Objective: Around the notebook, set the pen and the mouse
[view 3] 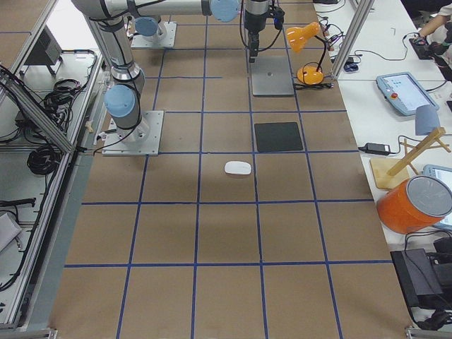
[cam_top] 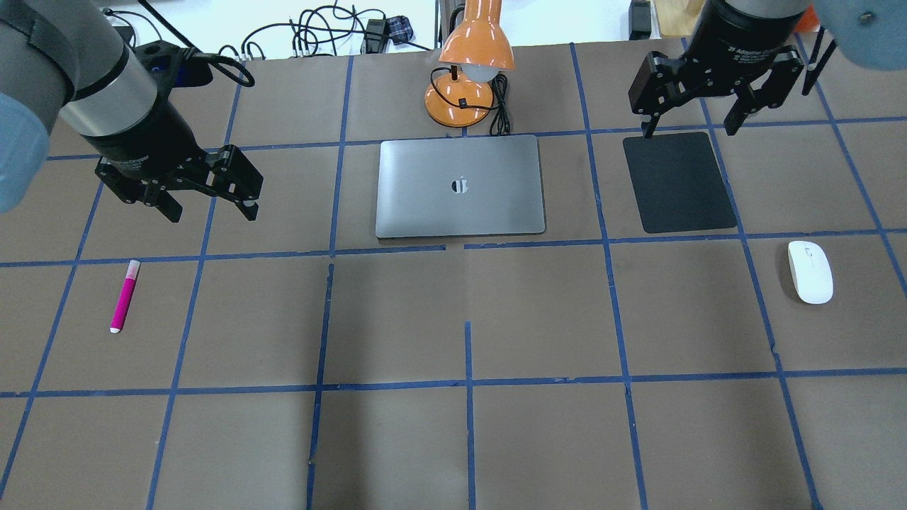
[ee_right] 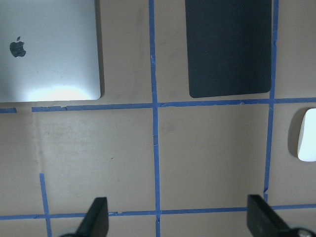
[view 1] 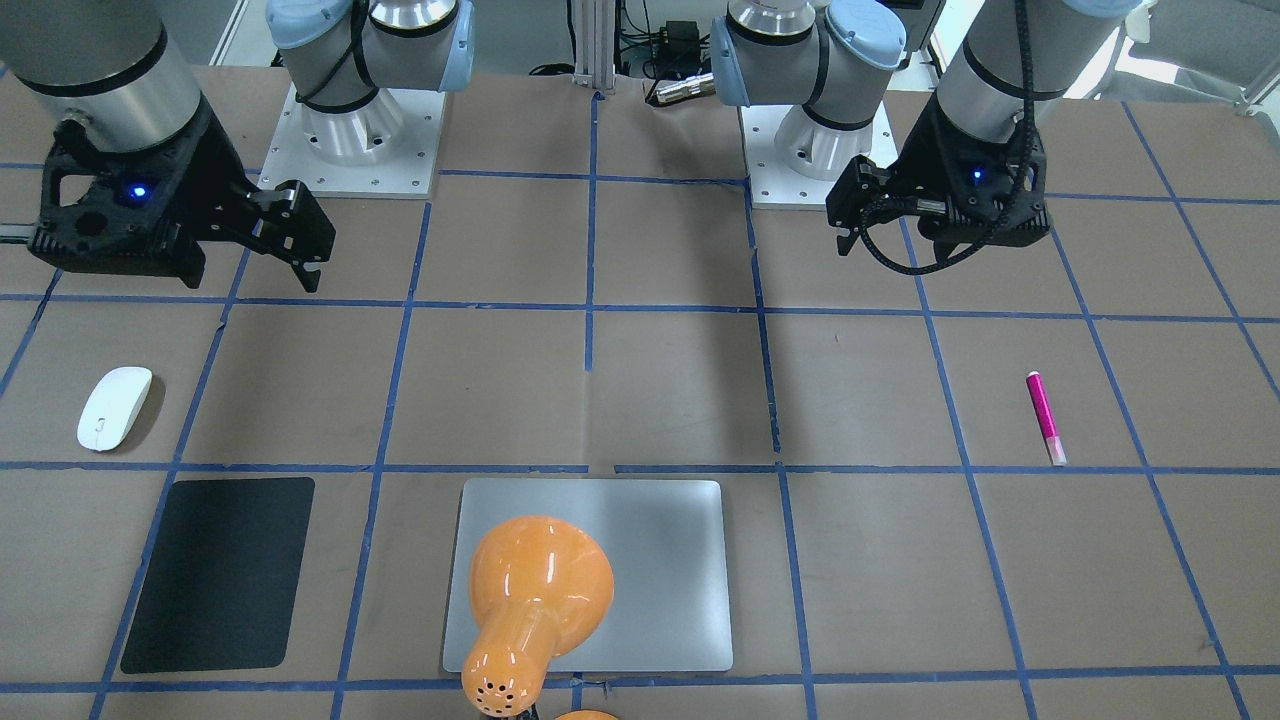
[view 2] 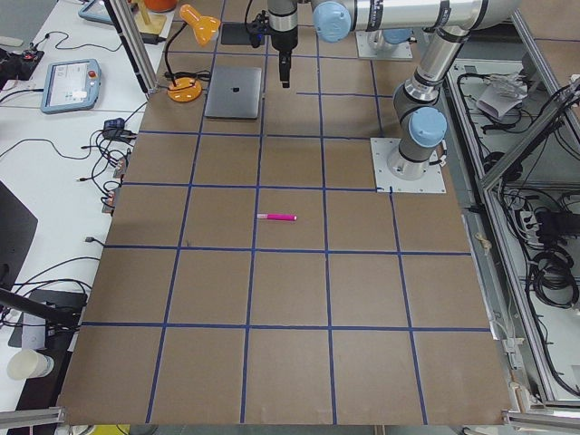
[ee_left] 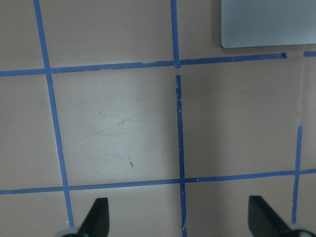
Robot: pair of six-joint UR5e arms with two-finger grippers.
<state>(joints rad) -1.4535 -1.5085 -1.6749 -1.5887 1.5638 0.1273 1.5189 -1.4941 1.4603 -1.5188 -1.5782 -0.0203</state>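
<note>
1. The left gripper is hanging above the table, its jaws spread wide with nothing between them.
2. The pen is lying flat on the brown surface, about as far from the robot as that gripper, its pale cap end pointing away from the robot.
3. The right gripper is hovering near the black mat, its jaws equally wide and empty.
4. The mouse is sitting to the right of the mat's near corner, not touching it.
5. The notebook is lying closed at the table's middle, left of the mat and well apart from both pen and mouse.
6. An orange lamp is standing just behind the notebook.
</note>
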